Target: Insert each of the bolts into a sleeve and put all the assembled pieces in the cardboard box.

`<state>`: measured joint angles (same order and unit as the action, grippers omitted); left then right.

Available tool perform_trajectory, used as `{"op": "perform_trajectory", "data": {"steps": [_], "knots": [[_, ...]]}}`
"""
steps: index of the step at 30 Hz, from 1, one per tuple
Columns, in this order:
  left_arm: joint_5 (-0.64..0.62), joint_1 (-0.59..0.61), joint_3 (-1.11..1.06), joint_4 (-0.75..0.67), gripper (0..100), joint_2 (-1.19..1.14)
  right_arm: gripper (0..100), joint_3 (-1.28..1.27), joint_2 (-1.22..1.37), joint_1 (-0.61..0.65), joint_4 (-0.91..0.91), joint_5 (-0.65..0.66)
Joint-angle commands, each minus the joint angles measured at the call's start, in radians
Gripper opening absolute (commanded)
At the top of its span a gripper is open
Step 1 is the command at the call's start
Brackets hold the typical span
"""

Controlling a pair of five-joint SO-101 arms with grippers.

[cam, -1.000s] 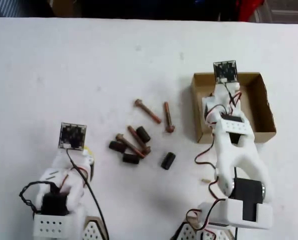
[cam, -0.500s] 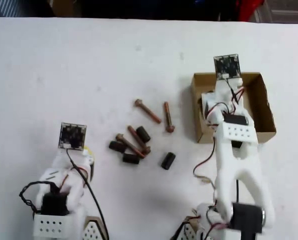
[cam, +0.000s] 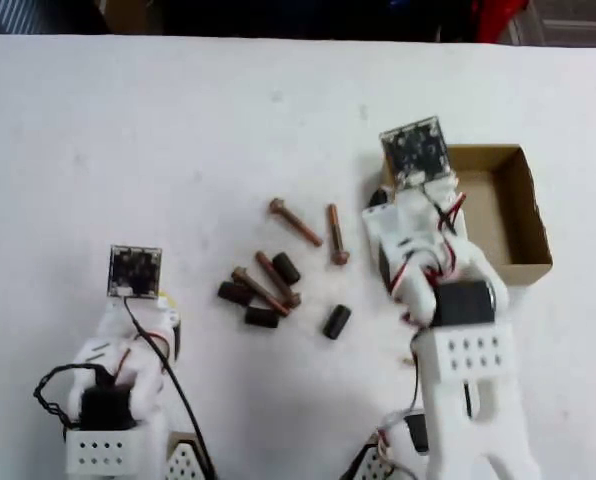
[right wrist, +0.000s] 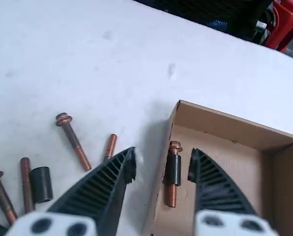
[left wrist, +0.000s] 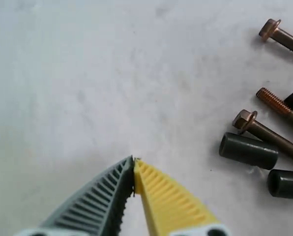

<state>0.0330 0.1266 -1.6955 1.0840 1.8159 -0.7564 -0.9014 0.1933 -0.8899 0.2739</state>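
Several copper bolts (cam: 296, 222) and black sleeves (cam: 336, 321) lie loose at the table's middle. The cardboard box (cam: 523, 205) stands to their right, and one bolt with a sleeve on it (right wrist: 173, 169) lies on its floor. My right gripper (right wrist: 162, 164) is open with nothing between its fingers, hovering over the box's left wall (right wrist: 159, 196). My left gripper (left wrist: 134, 161) is shut and holds nothing, low over bare table to the left of the pile. From the left wrist, several bolts (left wrist: 264, 132) and sleeves lie off to one side.
My right arm (cam: 428, 260) covers the box's left part. The white table (cam: 128, 130) has free room at the left and back. Dark clutter and something red (right wrist: 284, 22) stand beyond the far edge.
My right arm has drawn back and swung left, from over the box's inside to its left wall. My left arm has shifted only slightly.
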Motion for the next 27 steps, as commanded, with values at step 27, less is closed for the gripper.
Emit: {"op": "perform_trajectory", "data": {"steps": [27], "knots": [[0.005, 0.102, 0.020, 0.037, 2, 0.008, 15.2, -0.370, -0.213, 0.552, -0.025, 0.241]]}}
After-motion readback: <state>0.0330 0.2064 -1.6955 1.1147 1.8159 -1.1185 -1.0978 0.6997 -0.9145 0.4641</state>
